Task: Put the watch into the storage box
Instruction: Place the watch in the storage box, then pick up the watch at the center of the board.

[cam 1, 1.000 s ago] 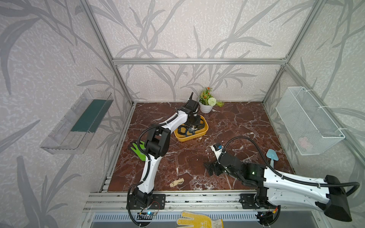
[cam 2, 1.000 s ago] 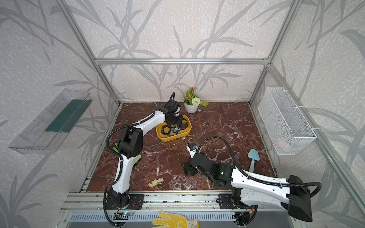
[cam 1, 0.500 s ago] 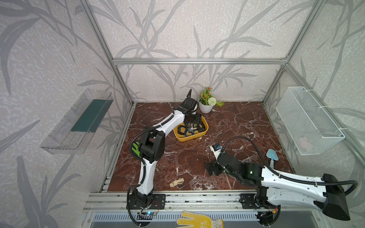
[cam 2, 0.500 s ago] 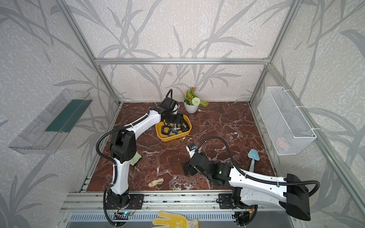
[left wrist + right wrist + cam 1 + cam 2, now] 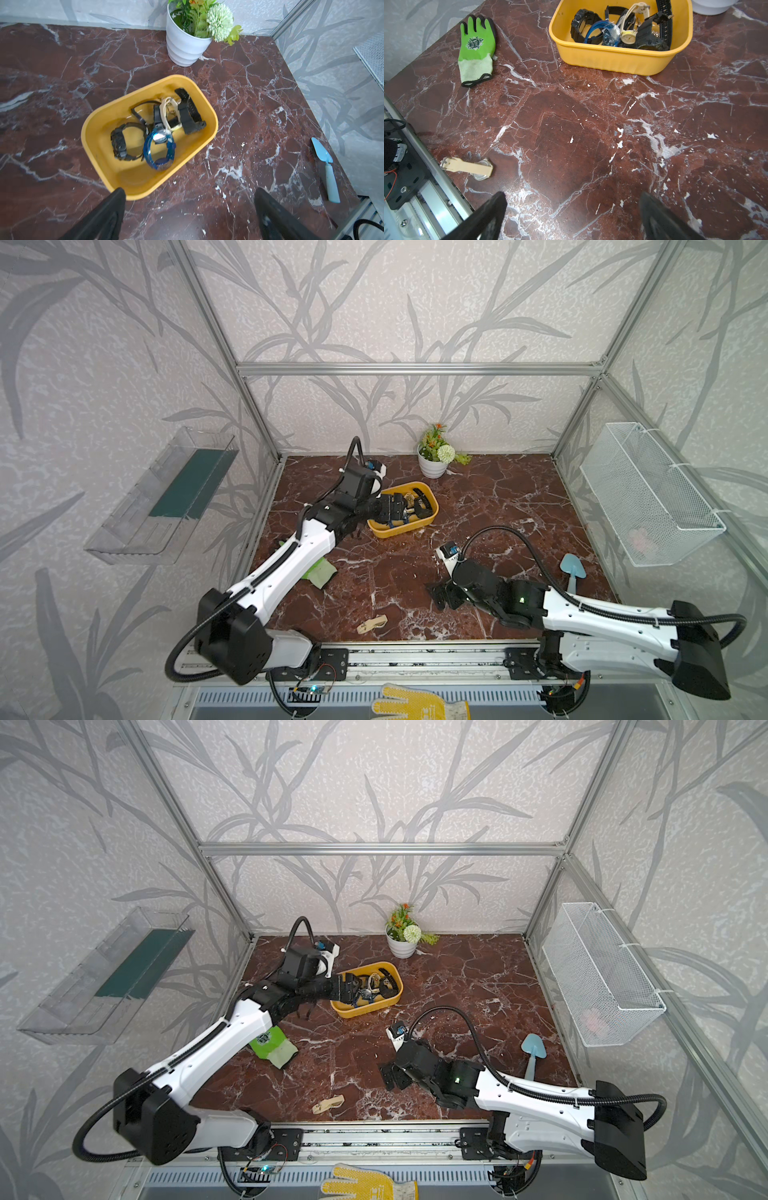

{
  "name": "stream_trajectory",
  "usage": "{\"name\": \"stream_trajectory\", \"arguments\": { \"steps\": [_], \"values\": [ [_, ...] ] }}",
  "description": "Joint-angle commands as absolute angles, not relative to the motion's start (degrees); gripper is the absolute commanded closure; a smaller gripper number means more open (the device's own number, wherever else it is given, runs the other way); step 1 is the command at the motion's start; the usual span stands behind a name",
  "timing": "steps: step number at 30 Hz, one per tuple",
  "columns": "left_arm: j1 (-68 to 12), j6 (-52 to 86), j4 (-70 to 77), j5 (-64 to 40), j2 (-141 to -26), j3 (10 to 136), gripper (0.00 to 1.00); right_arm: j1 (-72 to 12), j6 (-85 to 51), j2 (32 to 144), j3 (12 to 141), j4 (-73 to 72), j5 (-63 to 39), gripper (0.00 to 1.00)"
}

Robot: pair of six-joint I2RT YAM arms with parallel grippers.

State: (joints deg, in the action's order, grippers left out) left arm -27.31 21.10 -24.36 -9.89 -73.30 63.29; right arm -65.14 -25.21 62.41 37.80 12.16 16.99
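The yellow storage box (image 5: 399,531) (image 5: 365,1011) stands at the back middle of the marble table. Several watches lie in it, among them a blue one (image 5: 159,149) and a black one (image 5: 122,143). My left gripper (image 5: 390,506) (image 5: 189,193) hangs open over the box's left end and holds nothing. A beige watch (image 5: 372,623) (image 5: 467,167) lies flat on the table near the front rail. My right gripper (image 5: 442,597) (image 5: 572,196) is open and empty, low over bare marble to the right of that beige watch.
A green glove (image 5: 320,572) lies partly under the left arm. A white flower pot (image 5: 434,456) stands behind the box. A blue trowel (image 5: 572,572) lies at the right edge. On the side walls hang a wire basket (image 5: 648,493) and a clear tray (image 5: 166,497).
The left gripper's jaws have gone from shut to open over the box. The left arm's elbow has risen and swung back. The right arm has barely moved.
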Motion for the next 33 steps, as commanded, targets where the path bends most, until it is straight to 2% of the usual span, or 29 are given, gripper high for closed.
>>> {"name": "stream_trajectory", "arguments": {
  "steps": [1,5,10,18,22,26,33],
  "values": [
    [-27.5,23.8,-25.9,-11.1,-62.0,55.1,0.03,-65.0,-22.9,63.4,40.0,13.0,15.6,0.0],
    [-27.8,28.3,-32.4,-13.7,-47.5,46.8,0.03,-65.1,-22.1,64.9,40.3,11.7,13.9,0.0],
    [-27.9,32.2,-41.0,-14.7,-34.6,43.4,0.01,-65.2,-20.8,67.9,40.8,9.0,8.7,0.0],
    [-28.2,36.3,-49.7,-16.2,-29.7,43.3,0.01,-65.7,-16.8,74.4,40.5,3.3,-0.4,0.03],
    [-28.6,37.9,-49.9,-15.5,-27.5,42.3,0.01,-69.3,-16.3,79.7,41.7,-0.1,-1.2,0.09],
    [-29.0,38.8,-51.1,-15.5,-26.7,42.3,0.01,-72.6,-17.5,86.0,43.1,-4.1,-1.6,0.23],
    [-33.7,42.1,-54.1,-11.6,-23.4,42.3,0.01,-74.9,-16.2,93.8,46.1,-8.0,-3.8,0.28]
  ]
}}
